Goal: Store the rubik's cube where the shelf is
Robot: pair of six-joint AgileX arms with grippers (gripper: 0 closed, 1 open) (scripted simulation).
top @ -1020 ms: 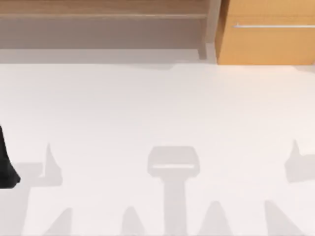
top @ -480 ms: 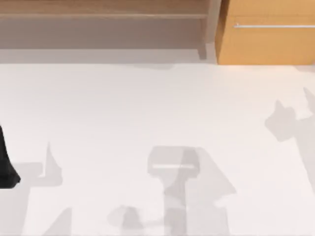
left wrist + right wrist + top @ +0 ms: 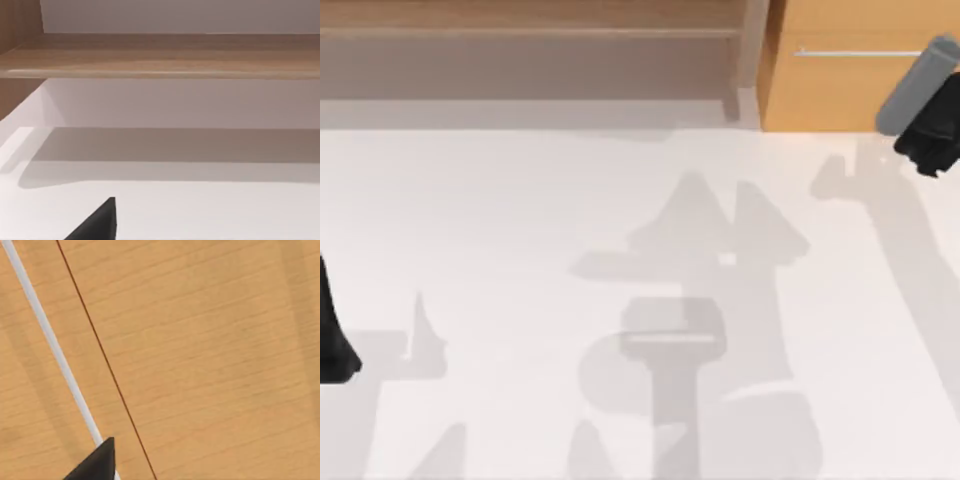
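Our right tool (image 3: 930,140) has swung up before the orange-wood drawer cabinet (image 3: 840,95), beside its thin silver handle (image 3: 850,52); its spread we cannot tell. We judge we are reaching for that handle next.

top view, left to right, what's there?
Left pincer at the table's left edge → shelf along the back → drawer cabinet → right pincer in front of the cabinet, at the right edge.

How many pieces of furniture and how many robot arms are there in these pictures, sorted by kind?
Light brown shelf: 1
Orange-wood drawer cabinet: 1
Robot arms: 2, the left arm at the table's left edge, the right arm at the cabinet front
Total: 4
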